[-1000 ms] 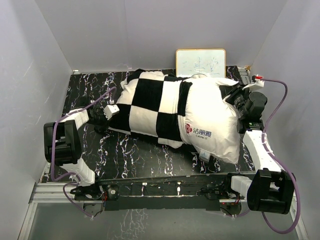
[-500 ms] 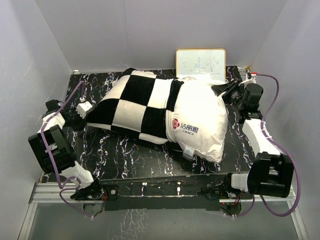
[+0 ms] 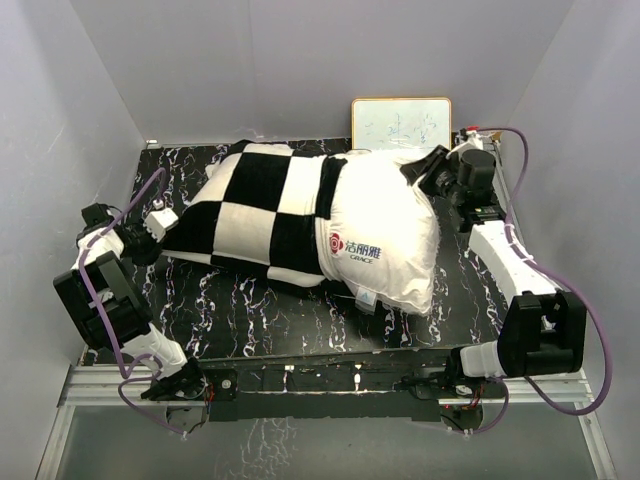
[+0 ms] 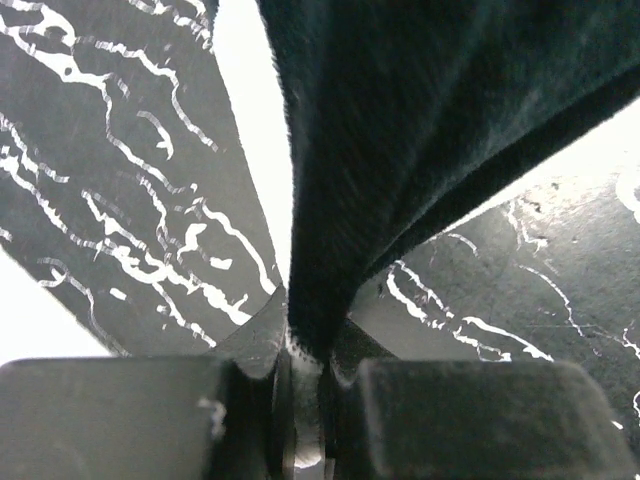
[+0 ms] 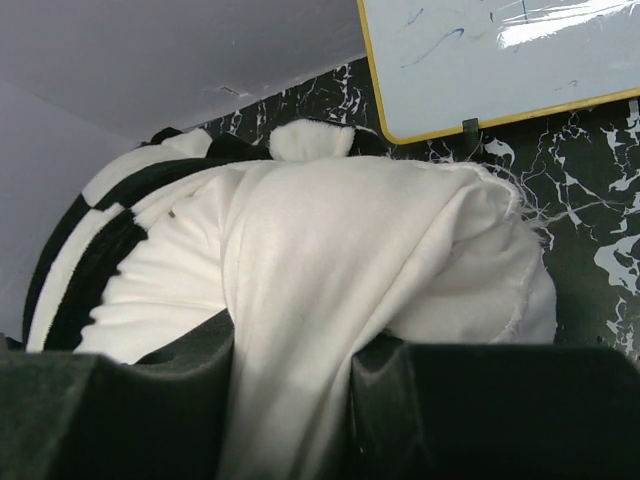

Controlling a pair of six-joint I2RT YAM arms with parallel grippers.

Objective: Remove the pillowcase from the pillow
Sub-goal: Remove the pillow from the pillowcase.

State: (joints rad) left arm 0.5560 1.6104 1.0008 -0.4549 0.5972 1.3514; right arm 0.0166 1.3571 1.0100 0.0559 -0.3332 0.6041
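Pillowcase, soft plush w/ big black and cream-white checker squares point(image 3: 260, 205), covers approx. the left half of the plump plain white rectangular pillow point(image 3: 390, 225). Both lie on the black marble-pattern table point(image 3: 260, 310), in front of the yellow-framed whiteboard point(image 3: 400, 123) propped at the table's far edge. Bare pillow end sits right below the whiteboard, touching it or just short of it; can't tell which. Covered end stretches away to the whiteboard's left. Red printed logo point(image 3: 335, 243) is on the bare pillow part, just beside the pillowcase's open edge. Small white sewn tag point(image 3: 366, 299) hangs at the pillow's near edge, well in front of the whiteboard.

Far left of the whiteboard, left gripper point(image 3: 168, 230) is clamped on the pillowcase's closed-end corner. Left wrist cam shows dark plush pinched tight btwn its two fingers point(image 4: 130, 420), fabric fanning out taut from them. Just below the whiteboard's right corner, right gripper point(image 3: 428, 172) is clamped on the pillow's bare corner. Right wrist cam shows white fabric bunched btwn its fingers, w/ the whiteboard behind.
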